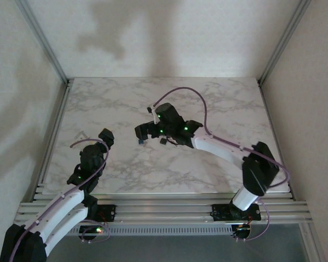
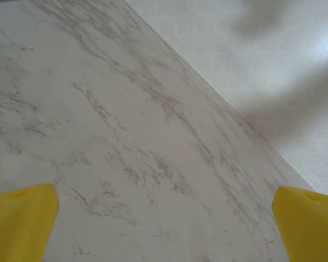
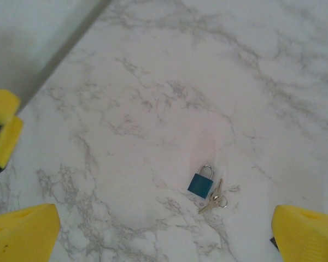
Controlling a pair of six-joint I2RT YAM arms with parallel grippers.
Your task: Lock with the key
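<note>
the left arm (image 1: 63, 204) and right arm (image 1: 216, 146) have white shells, black joints and small green lights, each trailed by a lilac cable (image 1: 180, 89). black base plates (image 1: 232, 212) sit at the near edge of the counter (image 1: 115, 98). the left end effector (image 2: 164, 224) and right end effector (image 3: 164, 229) bear yellow finger pads (image 3: 303, 232).

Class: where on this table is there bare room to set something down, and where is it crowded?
Free: the table's far strip beyond the right gripper, and the near middle beside the left gripper. Crowded: around the blue padlock and keys.
</note>
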